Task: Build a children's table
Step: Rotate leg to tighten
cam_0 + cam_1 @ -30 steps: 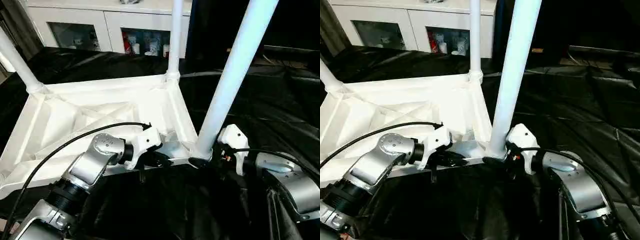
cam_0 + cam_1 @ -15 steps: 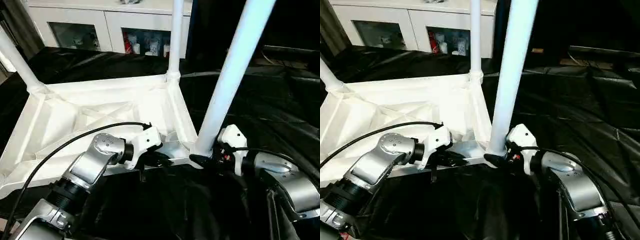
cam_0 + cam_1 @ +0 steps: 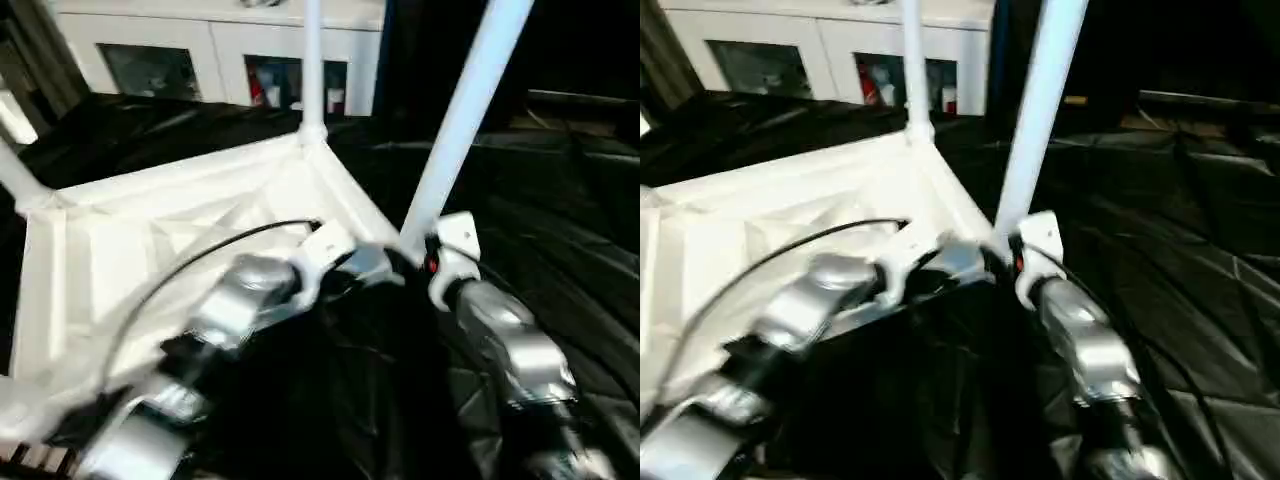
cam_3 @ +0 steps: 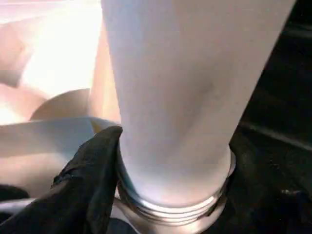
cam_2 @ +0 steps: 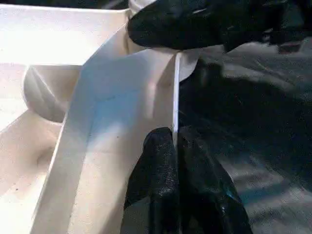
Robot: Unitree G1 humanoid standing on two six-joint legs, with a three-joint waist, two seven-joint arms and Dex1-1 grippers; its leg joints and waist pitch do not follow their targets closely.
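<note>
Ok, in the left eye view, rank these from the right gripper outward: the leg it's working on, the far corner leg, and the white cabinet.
1. The near leg, right at the right gripper, at the tabletop's near right corner.
2. The far corner leg, upright, beyond and to the left.
3. The white cabinet, farthest, against the back of the room.

I see a white tabletop, its ribbed underside plain white. The three legs I can see are white too; in the right wrist view the near one ends in a silvery threaded ring. The desk is draped in glossy black cloth. My forearms are silver with white wrist housings, a red spot on the right one. Gripper fingers are black. The cabinet behind is white.
</note>
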